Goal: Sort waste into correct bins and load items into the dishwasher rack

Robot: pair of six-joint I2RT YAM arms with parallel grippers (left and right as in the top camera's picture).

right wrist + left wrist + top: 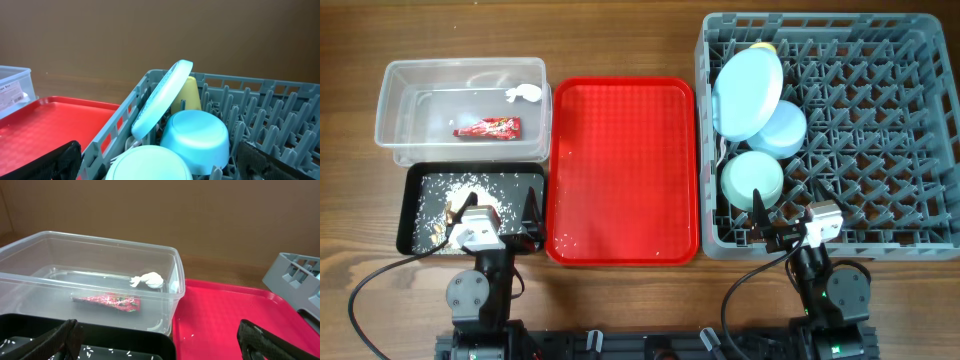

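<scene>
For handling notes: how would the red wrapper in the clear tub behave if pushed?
The red wrapper lies flat and thin, so probably floppy and light. Its shiny film would likely slide inside the clear tub.

A lab-like test bench — wooden table (620,40), plain brown backdrop (150,30).

I can't read any text from here. The red wrapper (112,301) lying in the clear tub (100,240) carries pale lettering along its length, too blurred to make out. A label (11,92) on the tub's wall is just as illegible.
</scene>
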